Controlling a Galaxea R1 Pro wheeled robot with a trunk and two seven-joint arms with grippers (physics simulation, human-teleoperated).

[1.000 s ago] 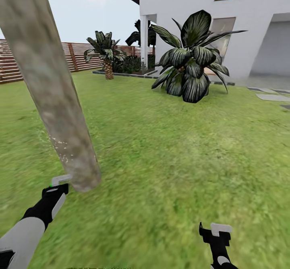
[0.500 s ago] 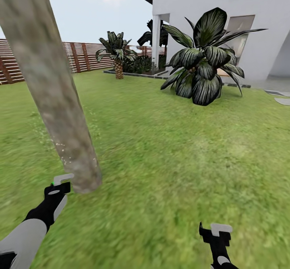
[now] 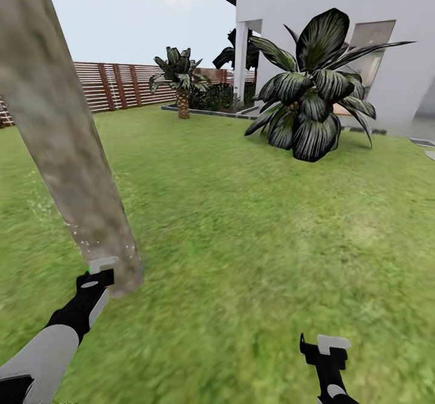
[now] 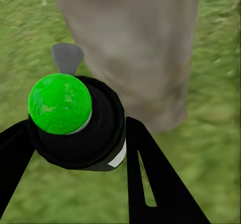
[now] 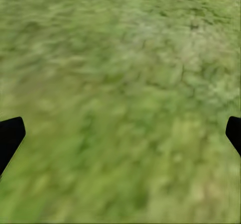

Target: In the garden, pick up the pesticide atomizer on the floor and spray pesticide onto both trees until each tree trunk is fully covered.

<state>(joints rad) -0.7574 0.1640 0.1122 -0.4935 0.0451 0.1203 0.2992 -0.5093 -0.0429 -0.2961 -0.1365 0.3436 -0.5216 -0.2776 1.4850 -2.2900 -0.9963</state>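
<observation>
Black and cylindrical, the pesticide atomizer (image 4: pixel 80 126) has a glossy green dome cap and a small grey nozzle, and it sits clamped between the two dark fingers of the left gripper (image 4: pixel 75 148). From the head camera the left gripper (image 3: pixel 96 277) sits low at the left, just beside the base of the thick, mottled grey-tan tree trunk (image 3: pixel 60 132), a branchless column with rough blotchy bark that leans up and out of the top of the picture. Tiny white specks of pesticide (image 3: pixel 84 244) dot the bark and the grass near the trunk's foot. In the wrist camera the same trunk (image 4: pixel 135 48) rises close behind the atomizer. All around lies the blurry green grass floor (image 3: pixel 254 241). The right gripper (image 3: pixel 324 352) hangs low at the right above bare grass, its black fingertips (image 5: pixel 10 136) wide apart and holding nothing. Farther off stand a dark striped broad-leaf bush (image 3: pixel 314 101), a short palm with a scaly brown trunk (image 3: pixel 179 83), a brown slatted wooden fence (image 3: pixel 121 83) and a white house (image 3: pixel 338 29).
</observation>
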